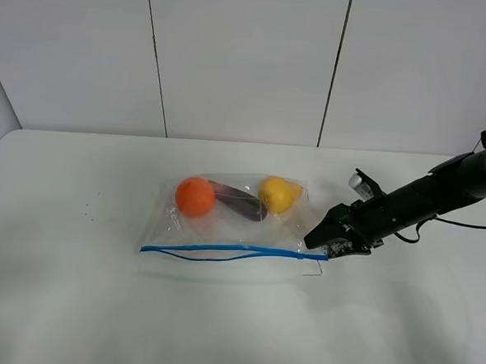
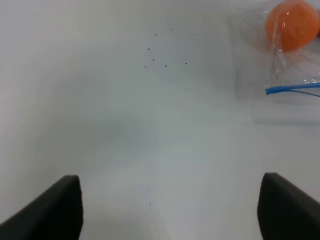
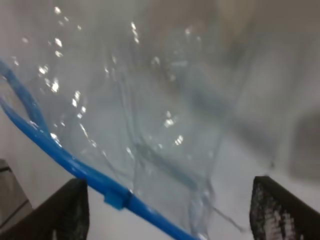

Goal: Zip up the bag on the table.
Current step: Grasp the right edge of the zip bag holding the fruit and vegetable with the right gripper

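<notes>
The clear bag [image 1: 232, 227] lies in the middle of the white table [image 1: 70, 303]. It holds an orange ball [image 1: 195, 196], a dark purple item [image 1: 238, 201] and a yellow fruit [image 1: 277, 194]. Its blue zip strip [image 1: 222, 250] runs along the near edge, and its two lines part slightly in the middle. My right gripper [image 1: 317, 240] is at the strip's right end. In the right wrist view it [image 3: 172, 220] is open, with crinkly plastic and the blue strip [image 3: 60, 157] between its fingers [image 3: 280, 210]. My left gripper [image 2: 172, 210] is open over bare table, apart from the bag's left corner [image 2: 295, 89].
A few small dark specks [image 1: 88, 215] mark the table left of the bag. A white panelled wall [image 1: 242, 58] stands behind the table's far edge. The left arm does not show in the exterior view.
</notes>
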`<move>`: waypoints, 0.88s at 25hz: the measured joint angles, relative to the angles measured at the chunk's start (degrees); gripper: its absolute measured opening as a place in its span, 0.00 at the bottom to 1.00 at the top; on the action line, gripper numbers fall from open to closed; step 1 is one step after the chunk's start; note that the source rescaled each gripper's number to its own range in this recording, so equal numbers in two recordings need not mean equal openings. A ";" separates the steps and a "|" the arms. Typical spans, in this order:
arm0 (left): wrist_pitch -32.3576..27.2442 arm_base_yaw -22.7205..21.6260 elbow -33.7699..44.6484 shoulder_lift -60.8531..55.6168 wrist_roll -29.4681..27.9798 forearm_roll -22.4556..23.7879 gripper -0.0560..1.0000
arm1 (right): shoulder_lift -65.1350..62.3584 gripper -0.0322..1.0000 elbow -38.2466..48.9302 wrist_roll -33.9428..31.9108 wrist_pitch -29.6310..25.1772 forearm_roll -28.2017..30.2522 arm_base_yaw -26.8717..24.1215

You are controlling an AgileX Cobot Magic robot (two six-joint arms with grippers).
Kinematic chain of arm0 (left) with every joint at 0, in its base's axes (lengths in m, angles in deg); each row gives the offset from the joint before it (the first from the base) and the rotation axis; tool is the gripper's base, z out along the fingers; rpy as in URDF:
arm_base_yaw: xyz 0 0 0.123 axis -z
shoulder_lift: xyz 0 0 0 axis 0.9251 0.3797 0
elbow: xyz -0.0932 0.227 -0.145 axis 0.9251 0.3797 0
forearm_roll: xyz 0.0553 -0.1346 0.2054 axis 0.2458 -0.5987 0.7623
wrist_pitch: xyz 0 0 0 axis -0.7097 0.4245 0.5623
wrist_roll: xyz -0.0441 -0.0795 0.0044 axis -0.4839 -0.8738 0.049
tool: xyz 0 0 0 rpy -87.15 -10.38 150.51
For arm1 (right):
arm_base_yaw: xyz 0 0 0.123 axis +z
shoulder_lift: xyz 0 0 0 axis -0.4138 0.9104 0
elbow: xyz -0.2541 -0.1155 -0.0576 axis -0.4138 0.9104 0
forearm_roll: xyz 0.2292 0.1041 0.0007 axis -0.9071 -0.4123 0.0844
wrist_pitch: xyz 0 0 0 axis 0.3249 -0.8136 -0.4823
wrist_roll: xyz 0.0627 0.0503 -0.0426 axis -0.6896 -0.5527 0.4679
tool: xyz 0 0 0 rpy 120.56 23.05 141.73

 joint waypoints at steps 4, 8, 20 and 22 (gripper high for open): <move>0.00 0.00 0.00 0.00 0.00 0.00 0.92 | 0.21 0.75 0.00 2.50 -0.38 -2.99 0.00; 0.00 0.00 0.00 0.00 0.00 0.00 0.92 | 0.84 0.68 -0.04 2.76 -0.45 -4.16 0.00; 0.00 0.00 0.00 0.00 0.00 0.00 0.92 | 2.50 0.39 -0.04 3.28 -0.45 -5.87 0.00; 0.00 0.00 0.00 0.00 0.00 0.00 0.92 | 2.50 0.37 -0.04 3.41 -0.45 -5.87 0.00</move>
